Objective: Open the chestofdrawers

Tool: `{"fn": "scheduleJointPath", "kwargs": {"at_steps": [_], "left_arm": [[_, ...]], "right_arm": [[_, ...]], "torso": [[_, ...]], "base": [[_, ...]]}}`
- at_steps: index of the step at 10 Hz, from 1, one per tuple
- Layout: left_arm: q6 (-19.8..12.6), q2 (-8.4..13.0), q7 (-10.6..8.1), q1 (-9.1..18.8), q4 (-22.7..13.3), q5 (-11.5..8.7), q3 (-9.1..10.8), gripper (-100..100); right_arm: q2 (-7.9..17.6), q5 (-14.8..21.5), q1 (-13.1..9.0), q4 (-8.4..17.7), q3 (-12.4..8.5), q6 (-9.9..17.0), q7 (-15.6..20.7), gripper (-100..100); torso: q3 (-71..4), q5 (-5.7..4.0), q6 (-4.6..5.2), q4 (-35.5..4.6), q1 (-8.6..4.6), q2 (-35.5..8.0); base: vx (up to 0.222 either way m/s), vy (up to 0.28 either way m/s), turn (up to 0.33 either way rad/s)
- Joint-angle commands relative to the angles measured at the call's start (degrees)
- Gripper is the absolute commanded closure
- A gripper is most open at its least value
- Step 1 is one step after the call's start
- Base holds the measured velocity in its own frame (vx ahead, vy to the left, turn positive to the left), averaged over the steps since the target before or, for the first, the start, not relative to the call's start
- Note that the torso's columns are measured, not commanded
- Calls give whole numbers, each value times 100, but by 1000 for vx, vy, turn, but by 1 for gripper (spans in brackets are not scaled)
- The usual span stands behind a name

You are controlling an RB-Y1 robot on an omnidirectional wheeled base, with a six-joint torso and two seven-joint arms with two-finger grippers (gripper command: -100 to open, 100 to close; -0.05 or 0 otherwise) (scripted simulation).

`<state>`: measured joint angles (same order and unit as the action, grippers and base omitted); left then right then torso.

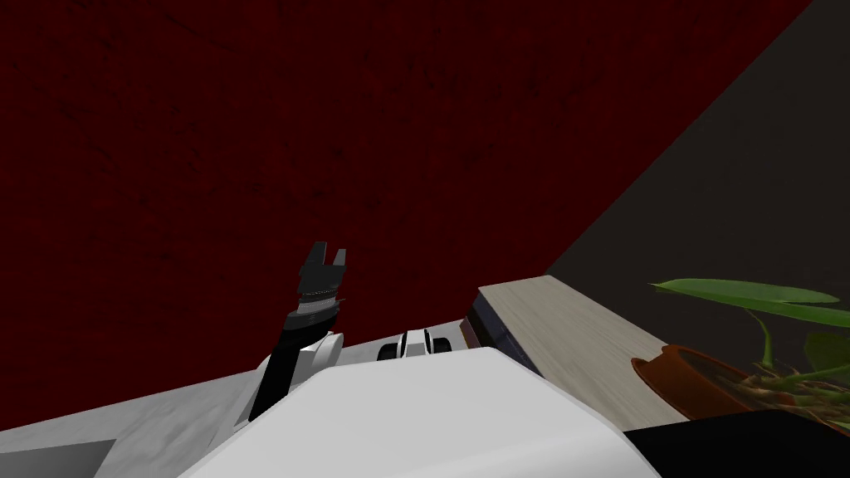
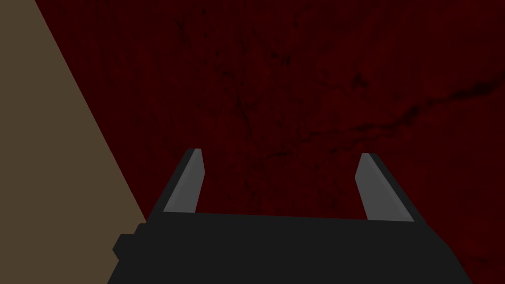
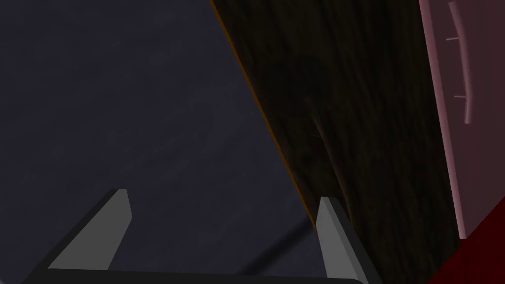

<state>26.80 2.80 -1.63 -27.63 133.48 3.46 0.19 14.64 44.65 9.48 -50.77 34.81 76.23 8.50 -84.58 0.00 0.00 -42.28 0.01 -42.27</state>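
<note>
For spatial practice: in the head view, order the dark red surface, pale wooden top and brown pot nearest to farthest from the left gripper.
1. dark red surface, behind the left gripper
2. pale wooden top, to its right
3. brown pot, farthest right

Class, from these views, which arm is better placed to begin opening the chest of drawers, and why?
Probably the right. The right tool, open, has in view a pinkish panel bearing a curved handle; the left tool, also open, faces a dark red wall.
</note>
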Motion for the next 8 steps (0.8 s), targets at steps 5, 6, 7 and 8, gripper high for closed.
{"fn": "scheduleJointPath", "kwargs": {"at_steps": [5, 6, 7, 8], "left_arm": [[0, 0, 0, 0, 0, 0, 0, 0], [0, 0, 0, 0, 0, 0, 0, 0], [0, 0, 0, 0, 0, 0, 0, 0], [0, 0, 0, 0, 0, 0, 0, 0]], "right_arm": [[173, 472, -73, 709, 212, 935, 26, -100], [173, 472, -73, 709, 212, 935, 26, -100], [211, 560, -88, 852, 248, 1095, 23, -100], [248, 637, -100, 976, 279, 1235, 20, -100]], "torso": [[0, 2, -1, 0, 7, 0], [4, -1, 2, -1, -3, -7], [8, -4, 1, -3, -15, -13], [6, -3, -1, -3, -11, -10]], "base": [[46, 50, 63], [10, 15, -13], [9, 14, 44], [25, 30, 84]]}}
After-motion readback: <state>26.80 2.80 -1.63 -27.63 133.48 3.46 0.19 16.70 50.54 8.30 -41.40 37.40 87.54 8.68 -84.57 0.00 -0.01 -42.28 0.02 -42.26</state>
